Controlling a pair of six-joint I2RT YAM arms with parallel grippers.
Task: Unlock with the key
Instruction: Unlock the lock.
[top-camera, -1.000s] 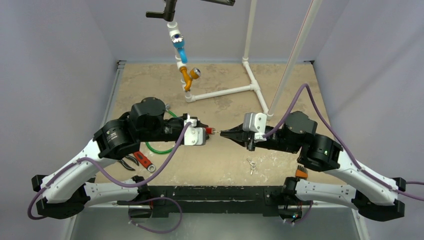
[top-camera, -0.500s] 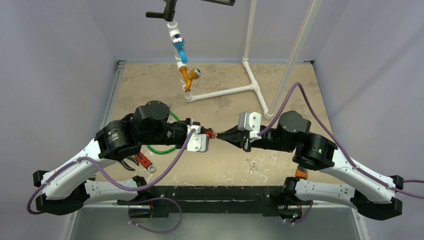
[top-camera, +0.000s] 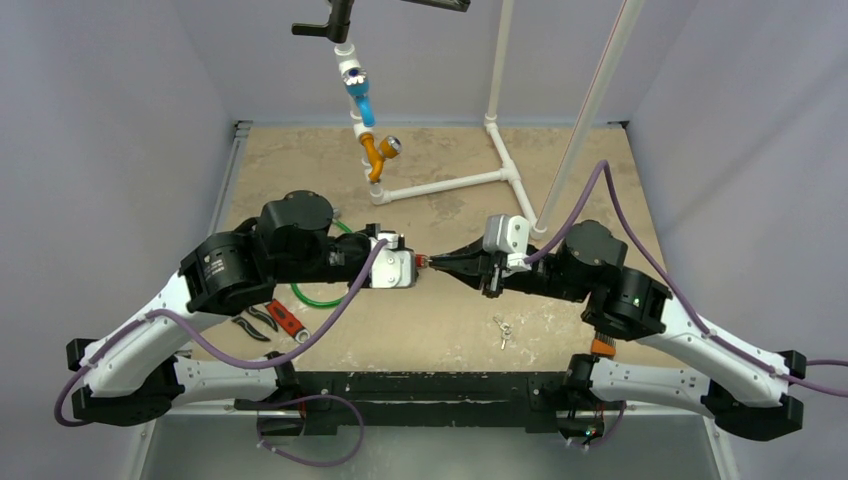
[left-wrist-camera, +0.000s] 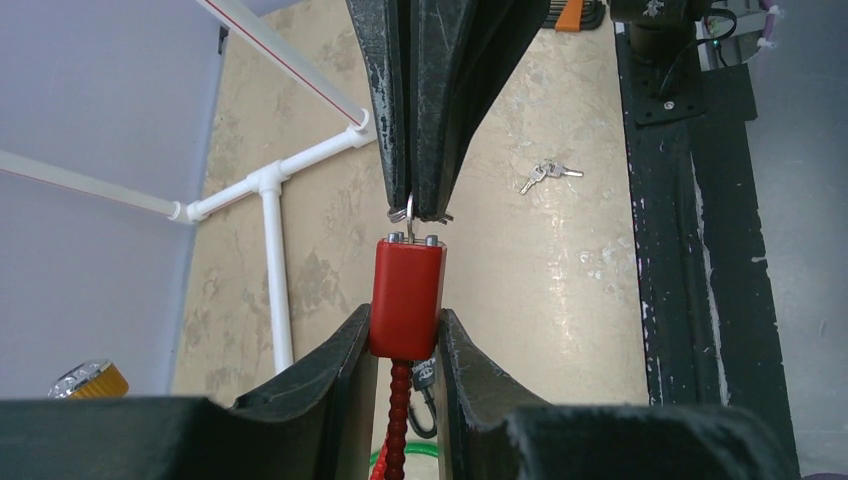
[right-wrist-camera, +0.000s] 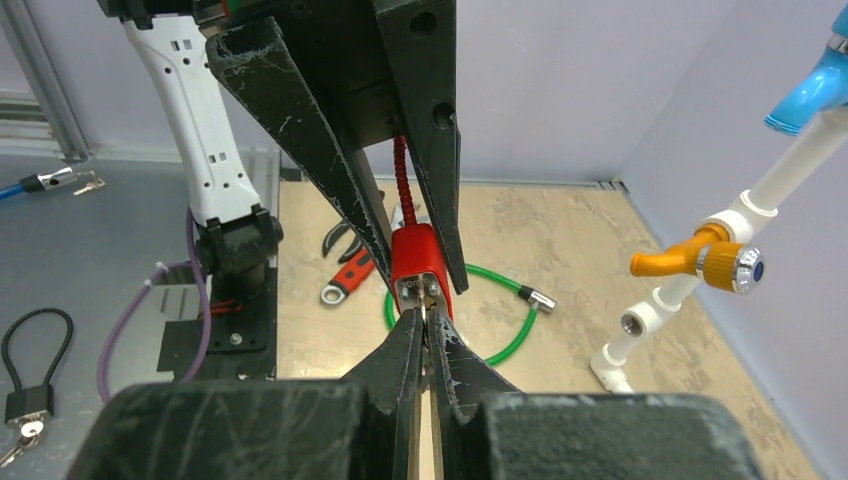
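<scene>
A red padlock (left-wrist-camera: 407, 295) with a red ribbed cable hanging from it is held above the table, and my left gripper (left-wrist-camera: 405, 325) is shut on its body. Its keyhole end faces my right gripper (right-wrist-camera: 427, 320), which is shut on a small silver key (left-wrist-camera: 410, 208). The key's tip meets the end face of the padlock (right-wrist-camera: 418, 268). In the top view the left gripper (top-camera: 408, 266) and the right gripper (top-camera: 436, 263) meet tip to tip over the middle of the table, with the padlock (top-camera: 421, 262) between them. How deep the key sits is hidden.
A spare bunch of keys (top-camera: 503, 329) lies near the front. Black-handled pliers (top-camera: 272, 320), a red tool and a green cable loop (top-camera: 318, 296) lie under the left arm. A white pipe frame (top-camera: 450, 184) with orange valve (top-camera: 379, 150) and blue valve (top-camera: 359, 98) stands behind.
The right gripper has moved left with the key, closing the gap to the padlock. The left arm shifted slightly, still holding the padlock.
</scene>
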